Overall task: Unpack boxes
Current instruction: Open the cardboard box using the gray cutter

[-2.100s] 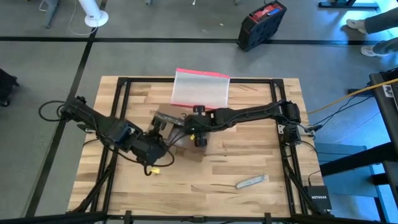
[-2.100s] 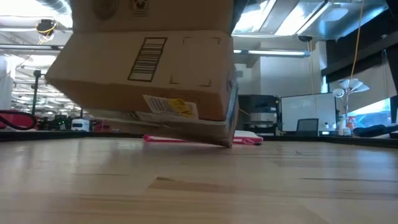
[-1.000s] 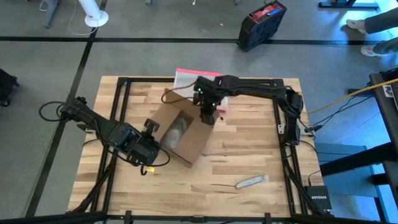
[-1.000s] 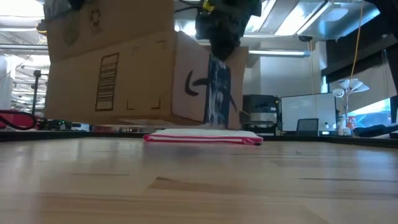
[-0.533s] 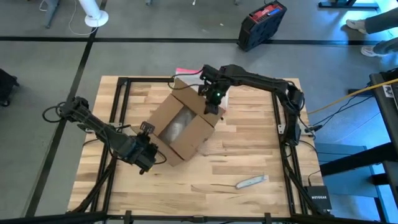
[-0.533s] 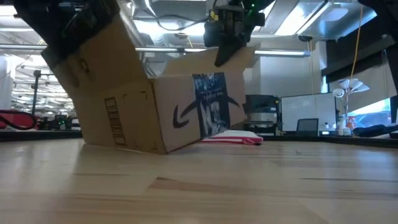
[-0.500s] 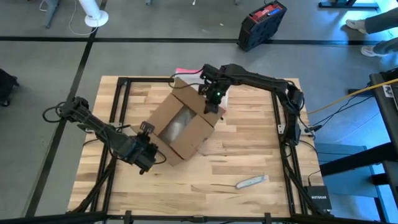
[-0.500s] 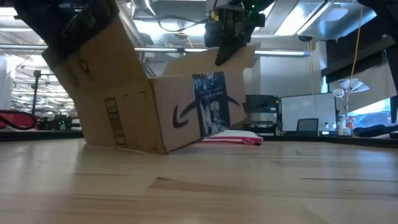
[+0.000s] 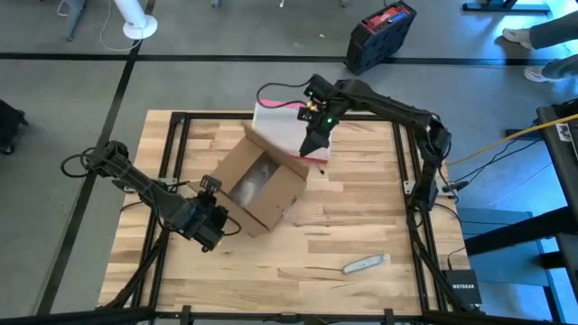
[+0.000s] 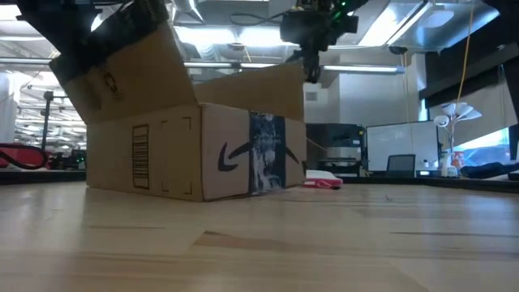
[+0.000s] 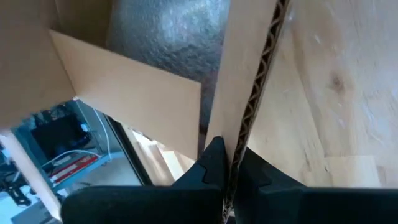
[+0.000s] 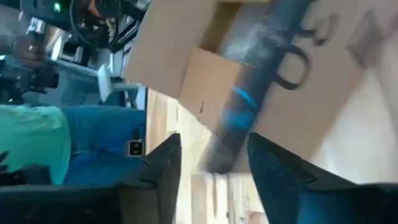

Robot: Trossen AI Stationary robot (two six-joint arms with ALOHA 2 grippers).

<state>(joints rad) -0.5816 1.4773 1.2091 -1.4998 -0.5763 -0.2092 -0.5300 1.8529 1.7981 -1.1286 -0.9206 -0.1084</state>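
Note:
The brown cardboard box (image 9: pixel 266 185) stands open on its bottom in the middle of the table, its smile logo and black tape (image 10: pixel 263 154) facing the low view. Bubble wrap (image 11: pixel 174 25) lies inside. My left gripper (image 9: pixel 215 219) is shut on the near-left flap (image 10: pixel 122 69). My right gripper (image 9: pixel 316 143) hangs open just above the far-right flap (image 10: pixel 276 81), its fingers (image 12: pixel 165 168) apart with nothing between them. Behind the box a clear pouch with a pink edge (image 9: pixel 280 122) lies flat. My left gripper pinches the flap's free edge (image 11: pixel 239 140) between its two fingers, one on each face of the single corrugated sheet. It comes slanting down from the table's left side. The flap stands raised and leans outward; the box stays on the table.
A grey flat strip (image 9: pixel 365 264) lies near the front right. Black frame rails (image 9: pixel 402 181) border the tabletop. A black and red case (image 9: pixel 379 36) sits on the floor beyond. A person in blue trousers (image 12: pixel 74 143) stands past the table.
The box, lifted and tilted a second ago, has come down and now rests flat on the table. My right gripper has let go of the far-right flap, opened, and risen toward the far right. My left gripper has sunk with its flap.

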